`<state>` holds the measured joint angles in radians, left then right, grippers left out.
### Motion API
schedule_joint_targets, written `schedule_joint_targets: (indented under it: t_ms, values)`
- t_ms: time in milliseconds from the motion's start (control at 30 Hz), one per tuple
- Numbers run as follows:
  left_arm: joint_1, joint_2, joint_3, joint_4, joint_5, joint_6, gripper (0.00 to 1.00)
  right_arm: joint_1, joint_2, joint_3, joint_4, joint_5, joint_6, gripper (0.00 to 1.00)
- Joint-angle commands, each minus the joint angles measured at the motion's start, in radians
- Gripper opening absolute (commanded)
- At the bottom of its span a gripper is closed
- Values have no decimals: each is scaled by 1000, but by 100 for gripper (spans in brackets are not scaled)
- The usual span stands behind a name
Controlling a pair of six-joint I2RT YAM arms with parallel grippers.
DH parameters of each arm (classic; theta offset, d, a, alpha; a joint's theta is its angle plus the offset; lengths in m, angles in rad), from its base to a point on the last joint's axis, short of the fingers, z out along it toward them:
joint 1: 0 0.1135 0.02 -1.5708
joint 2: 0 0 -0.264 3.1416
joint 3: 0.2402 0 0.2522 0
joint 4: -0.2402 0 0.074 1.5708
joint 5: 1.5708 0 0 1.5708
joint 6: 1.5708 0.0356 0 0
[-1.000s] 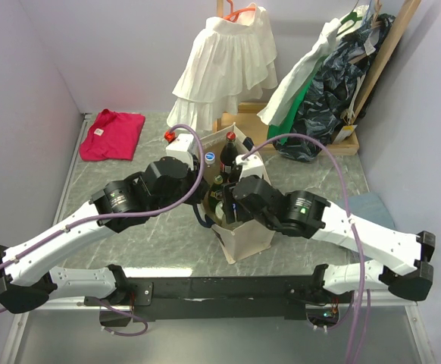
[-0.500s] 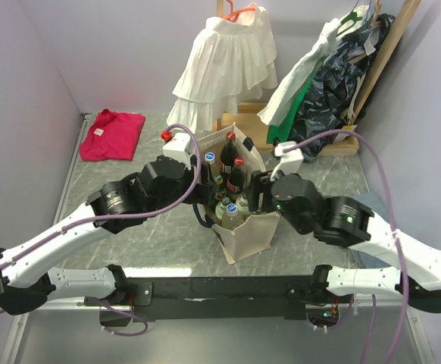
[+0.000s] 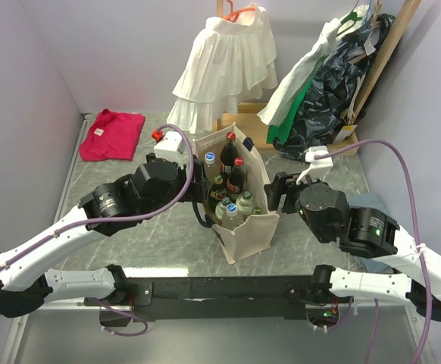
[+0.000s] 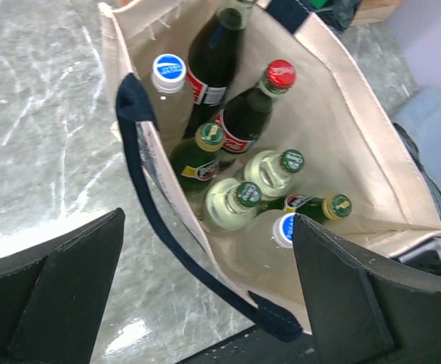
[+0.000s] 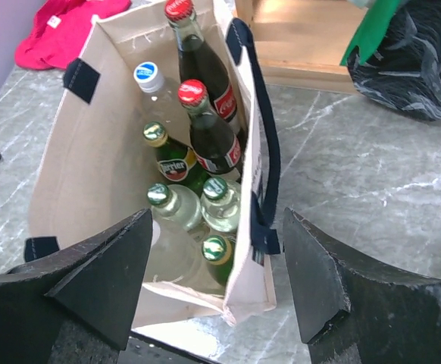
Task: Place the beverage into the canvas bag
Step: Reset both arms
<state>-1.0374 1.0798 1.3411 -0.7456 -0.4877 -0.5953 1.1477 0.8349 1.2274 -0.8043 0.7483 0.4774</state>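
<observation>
— How is the light from above?
— Bright, soft and even, coming from overhead. The arms throw only faint shadows on the counter (image 3: 175, 241), and the white dress (image 3: 228, 61) at 12 o'clock is close to washed out.
— And the wrist views?
— Crisp in the middle. In the left one the counter shows white glare patches at 8 o'clock, and the dark fingers (image 4: 46, 296) at the bottom corners are soft, almost featureless. The canvas bag (image 4: 357, 152) is lit right down inside, with small glints on the bottle caps (image 4: 281, 73). The right one looks much the same
</observation>
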Motion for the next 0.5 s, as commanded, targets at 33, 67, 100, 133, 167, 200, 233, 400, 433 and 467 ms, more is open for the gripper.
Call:
schedule_joint_targets:
  t_ms: [33,67,100,133,167,200,233,400,433,467]
  values:
    - [-3,-18,33,-23,-86,-12,96,6,-65,-31,39,43,-13,76]
    - [-3,-21,33,-24,-98,-14,96,6,-71,-34,45,39,-22,77]
    - [-3,-27,26,-21,-103,-14,96,4,-86,-40,48,28,-28,77]
    - [-3,-38,21,-18,-106,-14,96,6,-92,-49,47,26,-28,77]
    - [-3,-46,15,-15,-112,-14,96,7,-98,-55,47,25,-31,77]
    - [-3,-52,4,-15,-124,-18,96,6,-112,-62,48,22,-33,78]
    - [-4,-63,-2,-15,-132,-21,96,6,-120,-74,48,17,-34,78]
    - [-3,-95,-48,-34,-181,-57,96,6,-172,-115,57,8,-26,79]
    - [-3,-107,-54,-43,-195,-63,96,6,-180,-127,60,6,-26,79]
    - [-3,-110,-60,-49,-201,-69,96,4,-184,-132,62,6,-28,79]
